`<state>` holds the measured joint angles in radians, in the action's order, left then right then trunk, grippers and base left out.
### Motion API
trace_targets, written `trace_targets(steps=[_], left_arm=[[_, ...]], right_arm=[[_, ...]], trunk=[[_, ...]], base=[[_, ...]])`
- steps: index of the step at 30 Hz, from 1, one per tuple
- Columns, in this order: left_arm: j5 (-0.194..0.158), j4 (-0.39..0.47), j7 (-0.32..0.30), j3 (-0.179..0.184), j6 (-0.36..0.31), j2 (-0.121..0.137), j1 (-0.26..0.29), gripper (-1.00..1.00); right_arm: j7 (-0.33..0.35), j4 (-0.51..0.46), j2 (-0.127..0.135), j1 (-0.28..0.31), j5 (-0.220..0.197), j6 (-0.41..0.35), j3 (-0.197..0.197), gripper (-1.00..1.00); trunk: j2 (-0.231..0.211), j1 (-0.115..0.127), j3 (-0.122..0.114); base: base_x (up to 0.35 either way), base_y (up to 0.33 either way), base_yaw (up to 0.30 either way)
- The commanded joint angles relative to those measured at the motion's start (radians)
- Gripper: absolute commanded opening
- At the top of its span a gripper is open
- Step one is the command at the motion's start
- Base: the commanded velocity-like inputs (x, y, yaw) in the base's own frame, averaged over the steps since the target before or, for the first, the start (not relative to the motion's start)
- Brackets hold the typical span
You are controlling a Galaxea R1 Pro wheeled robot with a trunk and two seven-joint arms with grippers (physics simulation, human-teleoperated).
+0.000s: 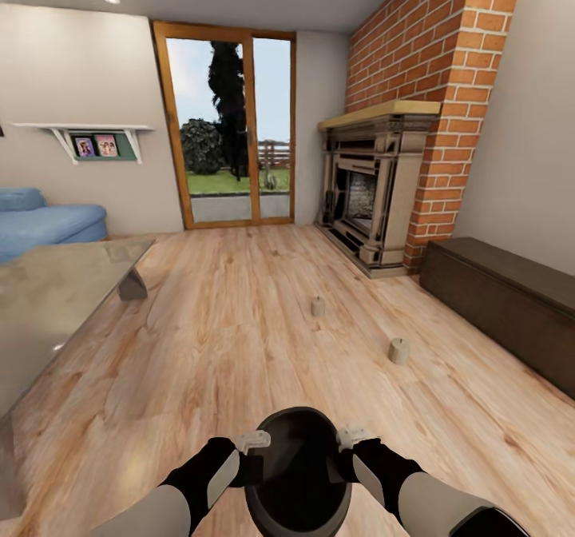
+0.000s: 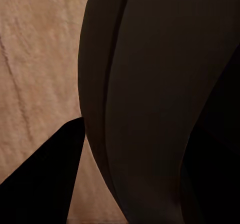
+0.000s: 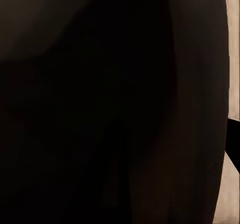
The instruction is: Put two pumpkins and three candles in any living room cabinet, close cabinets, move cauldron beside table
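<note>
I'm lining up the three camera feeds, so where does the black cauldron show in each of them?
Head view: cauldron at bottom centre, between the left gripper and right gripper.
Left wrist view: its dark curved wall spans the middle and right.
Right wrist view: its dark wall covers nearly everything.
Shared landmark: the wood floor, beside the cauldron in both wrist views.

We see the black cauldron (image 1: 299,473) upright, low in front, two stubby beige candles (image 1: 319,307) (image 1: 398,351) standing apart on the floor, the closed dark cabinet (image 1: 503,301) (right wall), and the glass table (image 1: 56,297) at left.
</note>
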<state>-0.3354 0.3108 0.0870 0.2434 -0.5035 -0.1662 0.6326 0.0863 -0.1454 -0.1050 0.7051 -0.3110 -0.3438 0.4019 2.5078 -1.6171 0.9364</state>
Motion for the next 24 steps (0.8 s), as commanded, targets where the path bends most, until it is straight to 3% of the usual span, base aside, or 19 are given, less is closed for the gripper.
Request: trace_targets(steps=[1, 8, 15, 24], left_arm=[[-0.002, 0.004, 0.008, 0.005, -0.004, 0.001, 0.001, -1.0], [-0.002, 0.004, 0.008, 0.005, -0.004, 0.001, 0.001, -1.0], [-0.002, 0.005, 0.008, 0.005, -0.004, 0.001, 0.001, -1.0], [-0.001, 0.005, 0.008, 0.005, -0.004, 0.001, 0.001, -1.0]], right_arm=[[0.0, 0.0, 0.001, 0.001, -0.01, -0.004, 0.011, -1.0], [0.0, 0.0, 0.001, 0.001, -0.008, -0.004, 0.012, -1.0], [-0.002, 0.0, -0.001, 0.001, -0.008, -0.003, 0.014, -1.0], [-0.002, 0.0, -0.001, 0.001, -0.008, -0.003, 0.014, -1.0]], trunk=[[0.001, 0.001, 0.002], [0.001, 0.001, 0.003], [0.001, 0.001, 0.0], [0.001, 0.001, -0.005]], base=[[-0.299, 0.0, 0.26], [-0.299, 0.0, 0.114], [-0.265, 0.0, 0.261], [-0.037, 0.0, 0.28]])
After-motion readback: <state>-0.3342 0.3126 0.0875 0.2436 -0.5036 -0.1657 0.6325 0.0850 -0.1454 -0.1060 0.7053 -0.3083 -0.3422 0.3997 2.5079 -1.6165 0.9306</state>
